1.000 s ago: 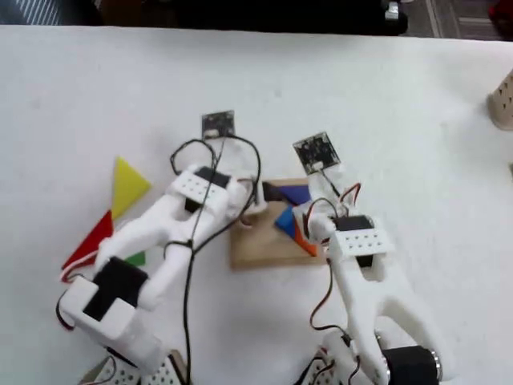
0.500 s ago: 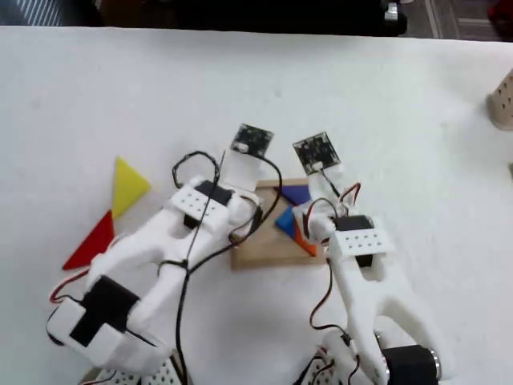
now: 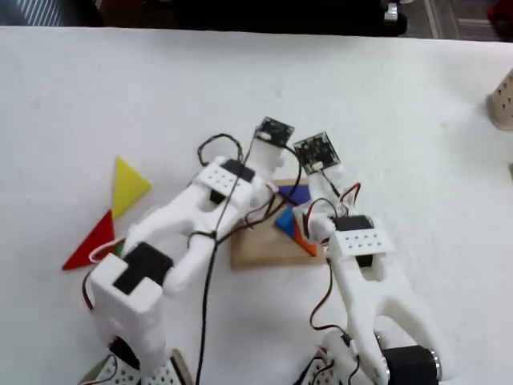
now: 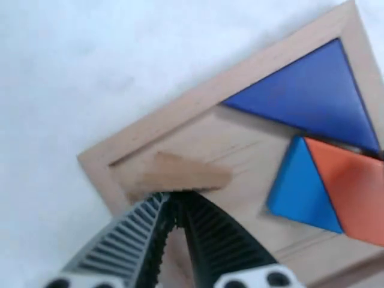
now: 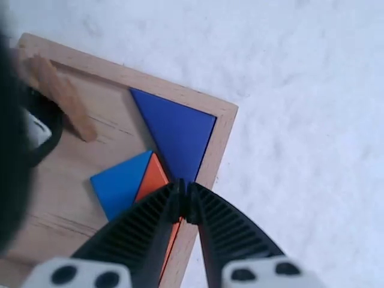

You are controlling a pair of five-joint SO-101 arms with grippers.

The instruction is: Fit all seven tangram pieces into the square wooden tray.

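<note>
a white table (image 3: 385, 104) runs up to a dark strip of room at the far edge. the tray (image 3: 256, 253) lies flat near the table's middle, between the two arms.

inside the tray a dark blue triangle (image 4: 312, 90) lies along the rim at one corner. a light blue triangle (image 4: 297, 189) sits next to it, with an orange piece (image 4: 354, 192) touching the light blue one along one side. a wood piece (image 4: 183, 174), the same colour as the tray, lies aslant in the bare part near the opposite corner.

the left gripper (image 4: 176, 207) is over that bare part. its fingers are together and the tips touch the edge of the wood piece; whether they pinch it i cannot tell. the right gripper (image 5: 183, 192) is over the tray rim by the dark blue triangle and the orange piece, fingers pressed together with nothing between them.

a yellow triangle (image 3: 128, 184) and a red triangle (image 3: 92, 241) lie on the table well apart from the tray, beside the left arm and nearly touching at their tips.

a pale block with rows of holes (image 3: 502, 100) stands at the table's right edge.
</note>
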